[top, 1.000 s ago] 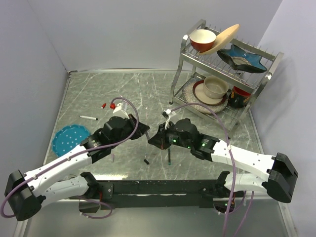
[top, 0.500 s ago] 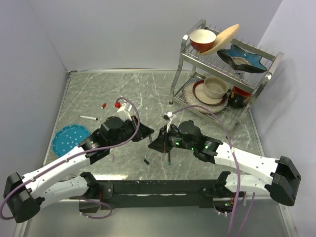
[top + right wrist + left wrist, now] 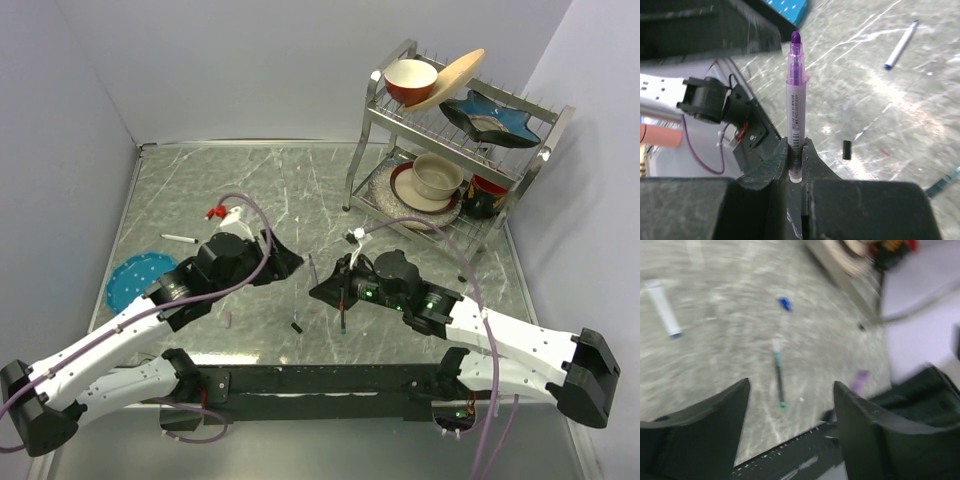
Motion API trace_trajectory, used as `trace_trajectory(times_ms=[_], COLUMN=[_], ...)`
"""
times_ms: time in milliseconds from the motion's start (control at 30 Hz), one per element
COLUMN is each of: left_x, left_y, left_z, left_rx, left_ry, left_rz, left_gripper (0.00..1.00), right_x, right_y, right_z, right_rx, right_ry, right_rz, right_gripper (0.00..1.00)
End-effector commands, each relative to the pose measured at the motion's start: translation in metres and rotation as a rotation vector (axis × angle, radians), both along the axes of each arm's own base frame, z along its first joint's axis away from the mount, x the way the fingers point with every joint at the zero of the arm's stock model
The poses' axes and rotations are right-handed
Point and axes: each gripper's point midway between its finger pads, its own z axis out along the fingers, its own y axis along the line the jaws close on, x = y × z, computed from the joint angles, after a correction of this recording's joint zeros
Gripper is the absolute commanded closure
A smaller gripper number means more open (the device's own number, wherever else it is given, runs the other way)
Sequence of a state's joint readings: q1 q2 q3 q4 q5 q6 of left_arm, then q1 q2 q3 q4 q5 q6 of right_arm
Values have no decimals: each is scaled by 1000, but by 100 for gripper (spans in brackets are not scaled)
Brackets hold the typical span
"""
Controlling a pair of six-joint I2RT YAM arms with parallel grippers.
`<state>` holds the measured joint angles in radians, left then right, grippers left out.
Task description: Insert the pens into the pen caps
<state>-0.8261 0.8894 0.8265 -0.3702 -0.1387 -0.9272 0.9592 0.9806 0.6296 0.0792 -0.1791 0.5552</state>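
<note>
My right gripper (image 3: 797, 145) is shut on a white-barrelled pen (image 3: 794, 95) that stands upright out of the jaws, with what looks like a translucent purple cap on its top end. From above, that pen (image 3: 312, 268) slants toward my left gripper (image 3: 288, 262), which hangs just left of it. In the left wrist view my left gripper (image 3: 791, 385) is open with nothing between its fingers. A dark teal pen (image 3: 342, 318) and a black cap (image 3: 297, 327) lie below the grippers. A white pen (image 3: 178, 238) and a red cap (image 3: 212, 213) lie at the left. A blue cap (image 3: 785, 303) is blurred.
A blue round plate (image 3: 135, 278) lies at the table's left edge. A metal dish rack (image 3: 455, 150) with bowls and plates stands at the back right. Another white pen with a blue tip (image 3: 900, 45) lies on the marble table (image 3: 300, 180).
My left gripper has opened and drawn back to the left, away from the purple-capped pen it met half a second ago. The right gripper, still holding that pen, has shifted slightly right.
</note>
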Motion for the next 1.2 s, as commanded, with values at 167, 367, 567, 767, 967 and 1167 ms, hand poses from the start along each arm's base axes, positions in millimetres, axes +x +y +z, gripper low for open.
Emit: trace_trajectory(times_ms=[167,367,567,767,967,1167], left_x=[5,2,-32,-19,-34,-26], left_y=[97,102,148,127,138,143], left_z=[-52,-100,-161,-160,-175,-171], left_rx=[120,25,-59,-314,-340,-405], left_ry=[225,386,709,709,804,776], left_rz=[512,572,1007,970,1110,1167], left_gripper=[83,99,99,80,45,33], right_x=[11,10,7,9,7,5], right_y=[-28,-36,-38,-44,-44,-46], right_z=[20,27,22,29,29,30], right_rx=[39,55,36,37,34,40], right_ry=[-79,-110,-117,-153,-153,-153], right_rz=[-132,-142,-130,-149,-135,-136], right_gripper=[100,100,100,100,100,100])
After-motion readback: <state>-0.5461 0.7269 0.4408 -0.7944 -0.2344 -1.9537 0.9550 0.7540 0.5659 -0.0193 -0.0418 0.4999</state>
